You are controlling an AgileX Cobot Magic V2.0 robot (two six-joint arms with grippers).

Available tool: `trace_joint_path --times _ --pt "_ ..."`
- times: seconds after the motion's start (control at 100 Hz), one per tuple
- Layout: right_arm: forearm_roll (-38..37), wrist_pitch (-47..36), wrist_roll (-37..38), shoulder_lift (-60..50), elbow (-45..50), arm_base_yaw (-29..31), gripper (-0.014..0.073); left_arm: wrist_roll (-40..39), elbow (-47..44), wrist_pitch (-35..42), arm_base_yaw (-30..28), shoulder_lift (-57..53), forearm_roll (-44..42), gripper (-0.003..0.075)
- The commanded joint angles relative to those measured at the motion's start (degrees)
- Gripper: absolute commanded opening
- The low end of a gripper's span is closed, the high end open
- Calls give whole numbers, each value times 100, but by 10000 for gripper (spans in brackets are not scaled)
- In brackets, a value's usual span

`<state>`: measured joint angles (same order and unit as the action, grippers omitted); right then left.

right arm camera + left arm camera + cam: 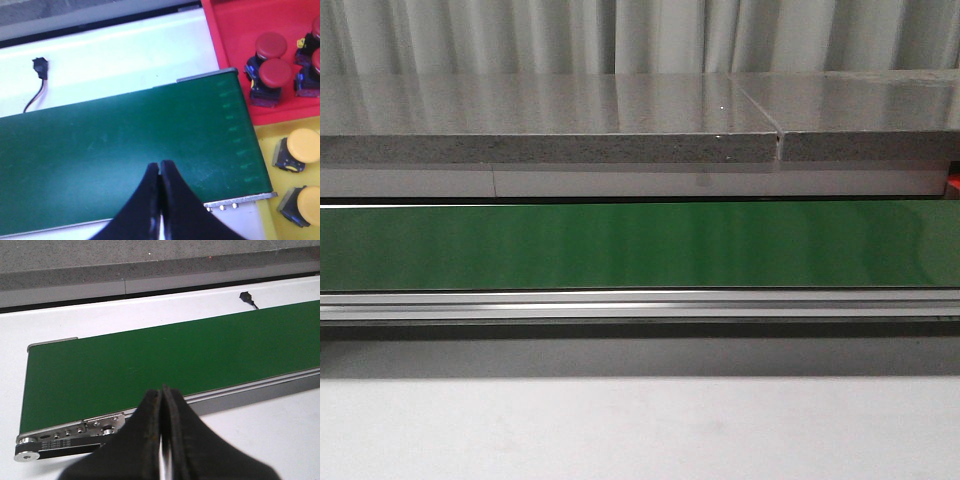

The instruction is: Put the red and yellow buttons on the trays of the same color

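Front view showing only the green belt (640,245); both arms out of frame. Red tray (235,30) and yellow tray (272,160) sitting cropped past the belt's end, red buttons (274,74) and yellow buttons (305,146) lying tilted inside. Left gripper (162,392) and right gripper (159,165) hovering over belt, fingers pressed together, empty

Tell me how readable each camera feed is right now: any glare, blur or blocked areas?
Front view: soft overall, pale streaky glare on the green belt, foreground blurred. Left wrist view: belt evenly lit, the shut left gripper a dark out-of-focus mass. Right wrist view: white table overexposed, red tray and yellow tray saturated, their buttons slightly soft, the shut right gripper blurred.
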<state>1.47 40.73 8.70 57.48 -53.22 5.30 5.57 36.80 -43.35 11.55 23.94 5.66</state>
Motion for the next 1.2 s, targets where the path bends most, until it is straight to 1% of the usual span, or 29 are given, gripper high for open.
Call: trace_joint_path --times 0.0,0.2,0.43,0.67,0.9,1.19 --pt "13 -445 -46 -323 -145 -49 -66 -14 153 388 50 51 91 -21" --pt "1 -700 -51 -885 44 -49 -66 -14 153 388 50 51 91 -21" --pt "-341 -1129 -51 -1650 632 -44 -66 -14 153 388 50 51 91 -21" --pt "-378 -2032 -51 -2299 1345 -44 -66 -14 153 388 50 51 91 -21" --pt "-400 -2617 -51 -2893 2181 -44 -66 -14 153 388 50 51 91 -21" --pt "-616 -3894 -51 -3516 3355 -44 -66 -14 153 388 50 51 91 -21"
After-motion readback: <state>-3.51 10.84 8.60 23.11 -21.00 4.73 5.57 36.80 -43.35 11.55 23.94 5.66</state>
